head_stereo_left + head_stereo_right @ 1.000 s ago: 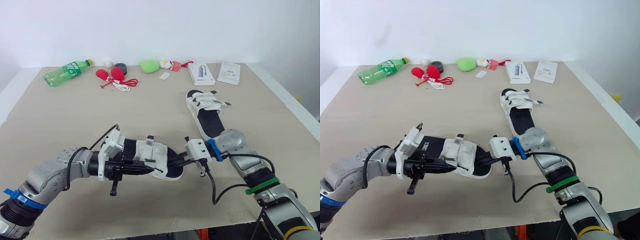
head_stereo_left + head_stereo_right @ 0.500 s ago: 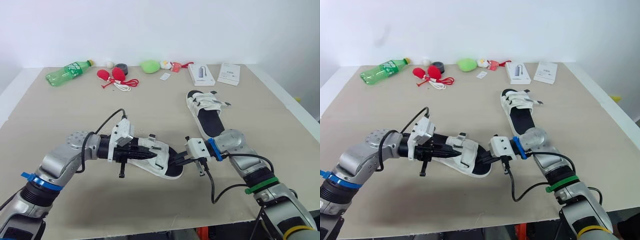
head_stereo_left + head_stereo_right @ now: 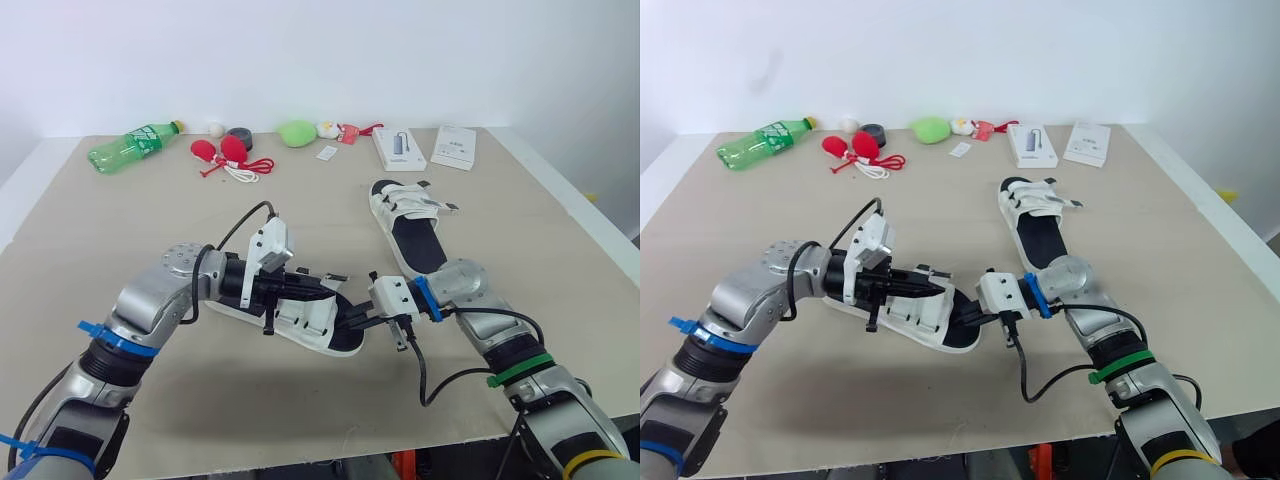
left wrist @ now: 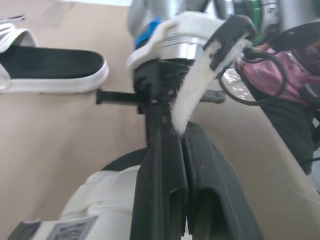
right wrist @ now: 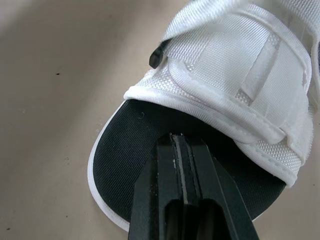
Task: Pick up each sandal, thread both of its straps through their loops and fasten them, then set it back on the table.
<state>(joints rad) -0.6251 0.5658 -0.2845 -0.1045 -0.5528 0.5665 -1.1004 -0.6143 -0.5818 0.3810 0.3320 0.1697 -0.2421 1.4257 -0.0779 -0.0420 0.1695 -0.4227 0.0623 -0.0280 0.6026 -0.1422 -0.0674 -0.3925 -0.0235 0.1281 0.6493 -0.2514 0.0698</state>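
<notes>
Ok, L claw (image 4: 169, 131) first: fingers pressed tight together, and a fuzzy white strap (image 4: 202, 75) comes up from between the tips, so it's clamped on that strap. Strap stands up and leans away from the claw, w/ a black tab at its free end. On the head cam the L claw reaches in over the near sandal (image 3: 300, 312) from the robot's left, tips just above the white upper.

R claw (image 5: 175, 140): fingers together too, closed on themselves. Tips sit at the black footbed near the sandal's rounded end, just short of the wide white band. Touching or just above it, can't tell for sure. Head cam has it coming in low from the robot's right, meeting that same end of the sandal.

Near sandal is front-centre on the table (image 3: 140, 225), between both claws, lying slantwise. Can't tell if it's fully down on the surface. 2nd sandal (image 3: 412, 228) lies flat further back and to the right, well apart from both claws, straps at its far end
</notes>
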